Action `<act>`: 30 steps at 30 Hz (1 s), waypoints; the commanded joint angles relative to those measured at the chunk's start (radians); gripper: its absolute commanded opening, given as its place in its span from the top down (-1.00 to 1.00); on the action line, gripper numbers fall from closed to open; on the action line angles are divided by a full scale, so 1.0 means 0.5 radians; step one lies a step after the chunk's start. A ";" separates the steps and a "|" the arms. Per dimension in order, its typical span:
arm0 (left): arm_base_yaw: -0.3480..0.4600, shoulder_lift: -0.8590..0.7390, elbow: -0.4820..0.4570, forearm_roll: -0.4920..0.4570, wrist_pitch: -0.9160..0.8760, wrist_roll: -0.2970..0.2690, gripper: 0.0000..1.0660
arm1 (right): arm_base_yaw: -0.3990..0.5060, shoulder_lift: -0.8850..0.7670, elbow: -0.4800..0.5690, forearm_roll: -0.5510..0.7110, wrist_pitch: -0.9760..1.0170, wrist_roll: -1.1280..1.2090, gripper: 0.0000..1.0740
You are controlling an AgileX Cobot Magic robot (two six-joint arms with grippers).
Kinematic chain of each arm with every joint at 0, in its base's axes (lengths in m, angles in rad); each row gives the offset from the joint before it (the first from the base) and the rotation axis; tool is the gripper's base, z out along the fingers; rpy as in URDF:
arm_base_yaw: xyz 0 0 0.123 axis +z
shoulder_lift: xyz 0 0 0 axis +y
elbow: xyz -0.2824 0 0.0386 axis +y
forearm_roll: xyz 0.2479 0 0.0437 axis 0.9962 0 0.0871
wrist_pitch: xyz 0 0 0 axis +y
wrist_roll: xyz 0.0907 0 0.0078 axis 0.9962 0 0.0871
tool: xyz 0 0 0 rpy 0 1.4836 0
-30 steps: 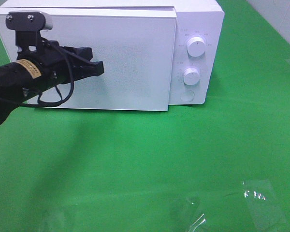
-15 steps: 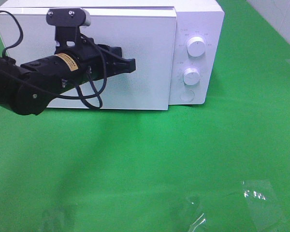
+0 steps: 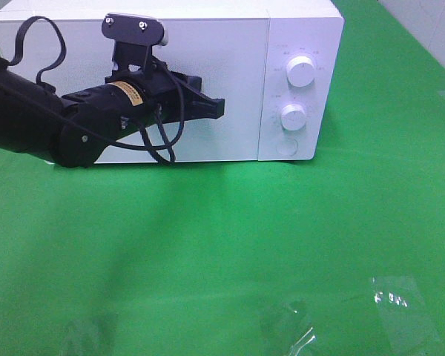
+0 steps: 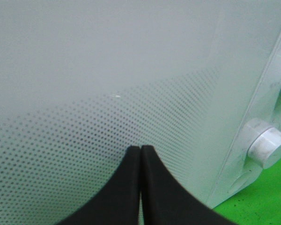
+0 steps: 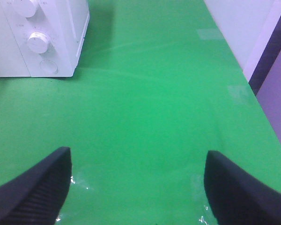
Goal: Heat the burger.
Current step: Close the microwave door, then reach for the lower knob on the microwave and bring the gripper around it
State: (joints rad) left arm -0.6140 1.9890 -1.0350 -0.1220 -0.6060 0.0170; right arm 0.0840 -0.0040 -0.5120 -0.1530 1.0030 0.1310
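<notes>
Burger: not in view; likely behind shut door (image 3: 230, 67) of white box-shaped microwave (image 3: 300, 30), far side of green table (image 3: 222, 245); a guess only.
Left gripper (image 3: 216, 109): black fingers (image 4: 126, 187) pressed together, holding nothing; tips at door, contact unclear.
Right gripper (image 5: 138, 187): fingers spread wide, empty, over near table.
Handling judgement: burger light, soft, loosely stacked, crushable. Grip gently, low across sides, not on bun top.

Bright, flat overhead light. White microwave (image 3: 208, 67) almost blown out. Soft arm shadow on green cloth (image 3: 304, 222), around 8 o'clock. Clear film (image 3: 400, 308) glinting at 5 o'clock. Left wrist view hazy up close, right one clear.
</notes>
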 commanded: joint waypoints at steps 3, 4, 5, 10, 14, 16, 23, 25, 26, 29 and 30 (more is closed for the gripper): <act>0.050 -0.074 -0.064 -0.200 0.126 0.024 1.00 | -0.010 -0.052 0.006 -0.002 0.004 0.012 -0.37; 0.050 -0.074 -0.064 -0.200 0.126 0.024 1.00 | -0.010 -0.052 0.006 -0.002 0.004 0.012 -0.37; 0.022 -0.132 -0.064 -0.204 0.276 0.024 1.00 | -0.010 -0.052 0.006 -0.002 0.004 0.012 -0.37; -0.070 -0.318 -0.064 -0.200 0.850 0.024 0.53 | -0.010 -0.052 0.006 -0.002 0.004 0.012 -0.37; -0.104 -0.400 -0.064 -0.200 1.190 0.024 -0.26 | -0.010 -0.052 0.006 -0.002 0.004 0.012 -0.37; -0.116 -0.430 -0.064 -0.204 1.396 0.016 -0.75 | -0.010 -0.052 0.006 -0.002 0.004 0.012 -0.37; -0.116 -0.522 -0.064 -0.216 2.164 -0.108 -0.87 | -0.010 -0.052 0.006 -0.002 0.004 0.012 -0.37; -0.116 -0.546 -0.064 -0.216 2.378 -0.118 -0.87 | -0.010 -0.052 0.006 -0.002 0.004 0.012 -0.37; -0.116 -0.560 -0.064 -0.216 2.472 -0.118 -0.87 | -0.010 -0.052 0.006 -0.002 0.004 0.012 -0.37; -0.116 -0.622 -0.064 -0.178 2.770 -0.118 -0.87 | -0.010 -0.052 0.006 -0.002 0.004 0.012 -0.37; -0.116 -0.622 -0.064 -0.178 2.770 -0.118 -0.87 | -0.010 -0.052 0.006 -0.002 0.004 0.012 -0.37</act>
State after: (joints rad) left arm -0.6680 1.6890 -1.0630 -0.2120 0.7450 -0.0330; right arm 0.0840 -0.0040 -0.5120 -0.1530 1.0030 0.1310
